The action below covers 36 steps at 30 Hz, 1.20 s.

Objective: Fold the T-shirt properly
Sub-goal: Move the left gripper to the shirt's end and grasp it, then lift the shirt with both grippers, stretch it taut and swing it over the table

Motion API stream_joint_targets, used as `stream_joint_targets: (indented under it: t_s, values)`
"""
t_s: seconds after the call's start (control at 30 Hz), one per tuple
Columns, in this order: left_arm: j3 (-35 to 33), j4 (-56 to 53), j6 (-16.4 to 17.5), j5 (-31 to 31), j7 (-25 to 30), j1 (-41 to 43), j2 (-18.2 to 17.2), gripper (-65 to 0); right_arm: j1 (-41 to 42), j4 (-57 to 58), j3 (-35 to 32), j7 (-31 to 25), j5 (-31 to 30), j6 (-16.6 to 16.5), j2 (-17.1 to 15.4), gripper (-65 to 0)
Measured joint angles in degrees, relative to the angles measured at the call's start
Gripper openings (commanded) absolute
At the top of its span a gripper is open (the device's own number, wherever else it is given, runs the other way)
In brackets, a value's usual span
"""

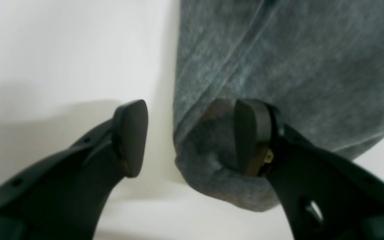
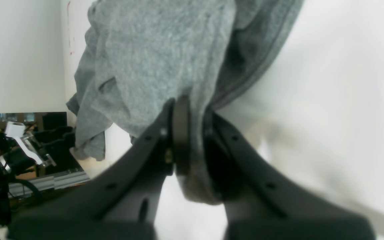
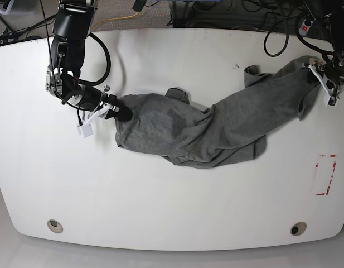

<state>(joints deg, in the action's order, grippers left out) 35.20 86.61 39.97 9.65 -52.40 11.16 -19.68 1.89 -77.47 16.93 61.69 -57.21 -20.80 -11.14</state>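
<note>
- At the left of the base view, the right gripper (image 3: 120, 113) sits low over the white counter (image 3: 160, 206), its jaws clenched on the left end of the T-shirt (image 3: 216, 131).
- In the right wrist view the same gripper (image 2: 195, 140) has grey cloth pinched between its two black fingers (image 2: 180, 133), and a small bunch of fabric pokes out below the pinch.
- Across the middle of the counter, the T-shirt lies stretched out and rumpled, running from that grip up toward the far right; it is bunched into folds along its lower edge, and a loose flap stands up near its upper middle.
- At the right of the base view, the left gripper (image 3: 329, 78) is at the T-shirt's upper right end, close to the counter's edge.
- In the left wrist view its jaws stand released and well apart (image 1: 192, 138): one finger (image 1: 252, 133) rests against the grey fabric's corner, while the other is over bare counter beside the cloth's edge.
- Below it, near the counter's right edge, a red rectangular outline (image 3: 325, 175) is marked on the surface.
</note>
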Motion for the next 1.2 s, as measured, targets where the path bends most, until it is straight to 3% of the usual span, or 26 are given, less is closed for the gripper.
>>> stream_joint_targets:
  t_s: [0.37, 0.43, 0.6, 0.83, 1.03, 1.2]
  values:
    - [-2.49, -1.51, -0.02, 0.35, 1.07, -0.26, -0.63, -29.0, 0.04, 0.00, 0.00, -0.02, -0.04, 0.00, -0.11, -62.8]
    - [-2.58, -2.05, -0.04, 0.87, 1.36, -0.55, -0.52, -35.6, 0.04, 0.00, 0.00, -0.02, -0.04, -0.02, -0.11, -62.8]
    - [-2.29, -6.45, 0.04, 3.10, 2.91, -3.45, -0.70, -64.3, 0.04, 0.00, 0.00, -0.04, 0.09, 0.00, -0.15, -62.8]
    - [-1.66, -8.59, 0.00, 1.11, 2.10, -5.95, -0.13, -65.0, 1.01, -0.04, 0.00, 0.13, 0.17, 0.00, -1.29, -62.9]
    - [1.09, 0.74, 0.02, -0.72, -1.44, -8.15, 4.33, -65.0, 4.28, -0.09, -0.07, -3.52, -0.15, -0.20, -6.01, -62.9]
    - [1.09, 8.37, 0.15, 0.31, -8.17, -15.76, 4.59, -65.0, 8.90, -0.07, -0.11, -3.19, 0.17, -1.25, -10.75, -62.9]
